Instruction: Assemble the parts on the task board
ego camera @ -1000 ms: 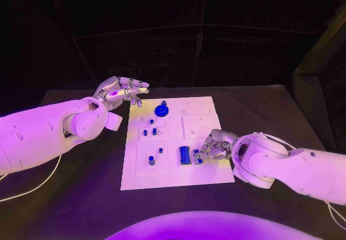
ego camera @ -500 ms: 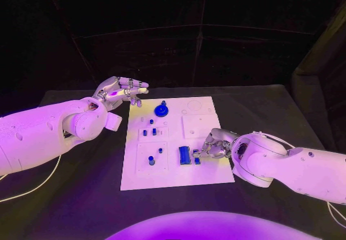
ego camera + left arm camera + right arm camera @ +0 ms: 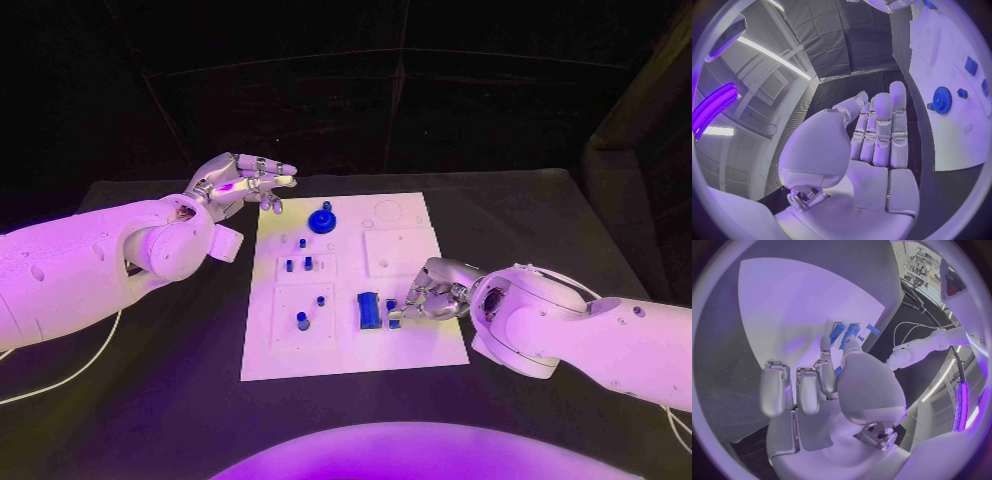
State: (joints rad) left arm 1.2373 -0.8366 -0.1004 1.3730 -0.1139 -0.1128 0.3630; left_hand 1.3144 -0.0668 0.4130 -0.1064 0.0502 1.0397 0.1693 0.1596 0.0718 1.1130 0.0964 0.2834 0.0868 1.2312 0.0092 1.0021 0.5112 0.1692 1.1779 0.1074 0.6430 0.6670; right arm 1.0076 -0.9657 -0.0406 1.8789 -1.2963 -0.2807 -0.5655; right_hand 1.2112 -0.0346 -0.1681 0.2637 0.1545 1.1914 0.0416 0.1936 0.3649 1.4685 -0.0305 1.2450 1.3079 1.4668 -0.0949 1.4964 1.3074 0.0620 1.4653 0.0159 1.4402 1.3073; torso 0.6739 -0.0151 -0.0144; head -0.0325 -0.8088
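While the worktop (image 3: 577, 220) carries the board (image 3: 411, 350) at its middle, the parts on that white plate are small, rigid pieces, judged light and hard, with smooth faces likely to slip under metal fingers. None looks fragile, but each is small enough to tip or skate if pushed from one side.

Largest is the gear (image 3: 323, 221), near the board's far edge, upright hub at its centre; the hub or the toothed rim are the sensible holds. Next is the block (image 3: 369, 309), toward the board's near right quarter, lying flat; it should be taken across its two long flat faces. Just beside it, on the side nearer the right hand, is a smaller piece (image 3: 392, 313). Small pegs (image 3: 297, 265) sit in the board's middle left, and two pegs (image 3: 303, 321) in the near left square.

Right hand (image 3: 428, 292): low over the board's right edge, fingers (image 3: 825, 360) curled in, tips reaching the smaller piece and close to the block. Whether anything is actually pinched cannot be told.

Left hand (image 3: 242, 182): raised off the board's far left corner, well apart from the gear, fingers close together and only slightly curled in the wrist view, holding nothing.
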